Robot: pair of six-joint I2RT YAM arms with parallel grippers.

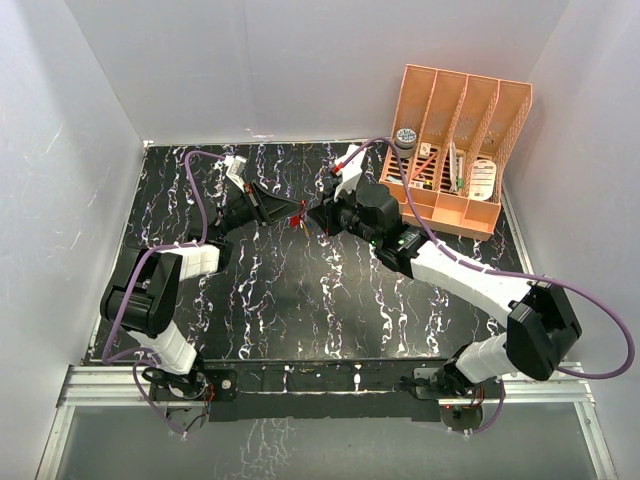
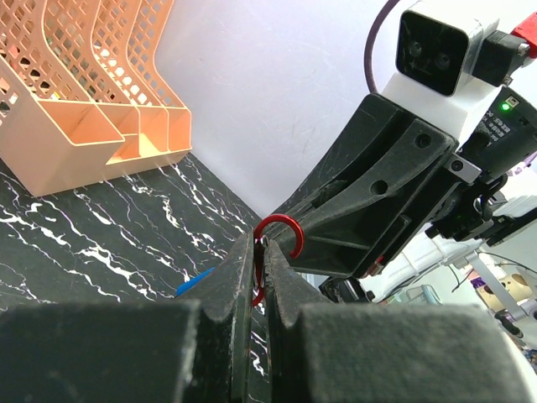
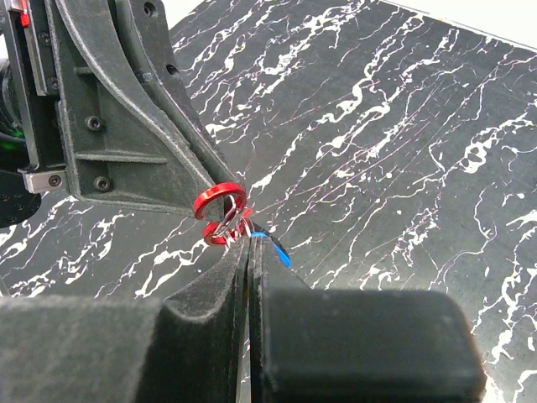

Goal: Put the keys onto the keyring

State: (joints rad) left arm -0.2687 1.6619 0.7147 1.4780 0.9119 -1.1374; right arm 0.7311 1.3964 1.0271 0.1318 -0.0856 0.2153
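- Two grippers meet above the far half of your black table [image 1: 300, 310].
- Your left gripper [image 2: 261, 252] is pinched tight on the red keyring [image 2: 278, 232].
- Your right gripper [image 3: 249, 250] is pinched tight on a blue key [image 3: 273, 249], just beside the keyring.

Looking down now on the table [image 1: 290, 300], a glossy black top shot through with white marble veins. It's boxed in by plain white walls, one at the back [image 1: 300, 60], one on the left [image 1: 55, 200] and one on the right [image 1: 585, 170], all under soft, even light. Over in the far right corner a peach lattice-sided file organizer [image 1: 455, 213] stands on the table with several upright slots, and along the near edge runs a silvery metal rail [image 1: 100, 384].
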